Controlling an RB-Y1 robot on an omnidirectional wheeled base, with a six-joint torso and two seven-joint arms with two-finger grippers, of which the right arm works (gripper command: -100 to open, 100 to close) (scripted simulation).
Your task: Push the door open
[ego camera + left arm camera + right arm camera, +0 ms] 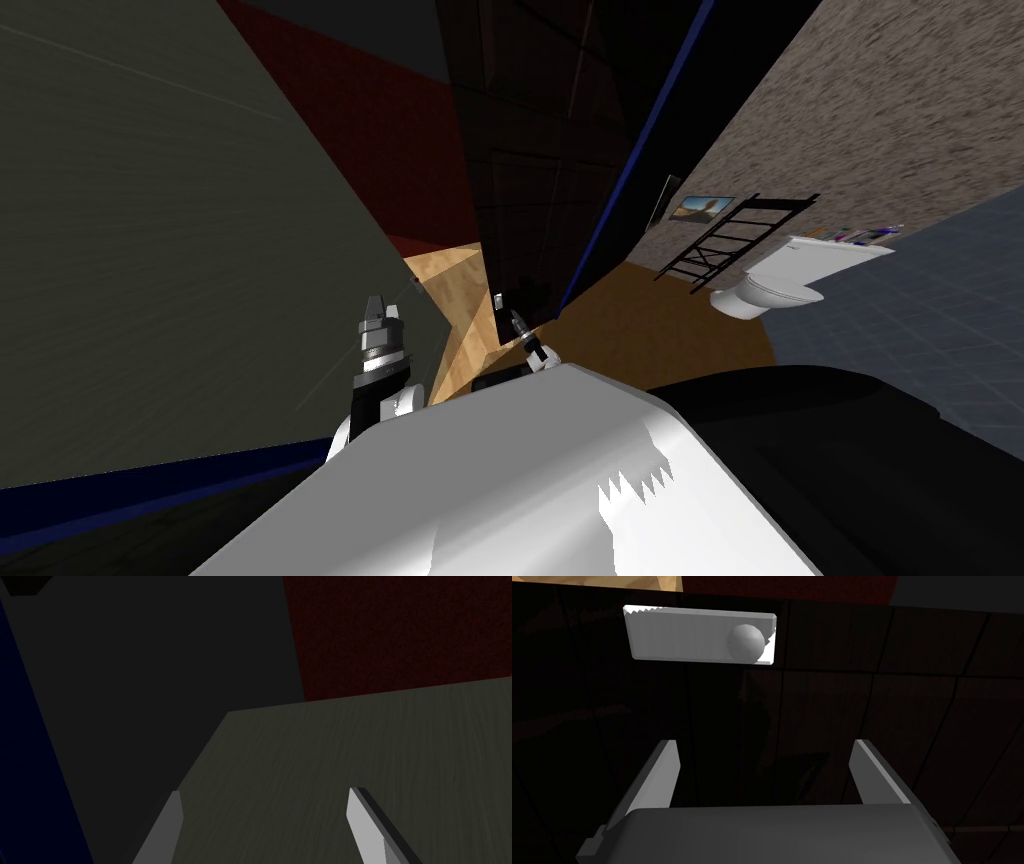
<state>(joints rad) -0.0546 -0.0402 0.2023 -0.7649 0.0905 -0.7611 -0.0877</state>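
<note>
The door (530,180) is a dark, panelled slab straight ahead. Near one edge it carries a light grey plate (699,638) with a round knob (745,642), which also shows small in the head view as the plate (497,300). My right gripper (765,746) is open and points at the door's dark face a little way from the knob, with nothing between its fingers; the head view has the right gripper (517,322) just below the plate. My left gripper (376,303) hangs open to the left, facing a dark olive-grey wall (375,766).
Light wood floor (455,290) and a dark red wall (400,130) show past the door's knob-side edge. A blue frame strip (640,150) runs along its other side. To the right are a white toilet (770,280), a black ladder rack (730,240) and a small picture (700,208).
</note>
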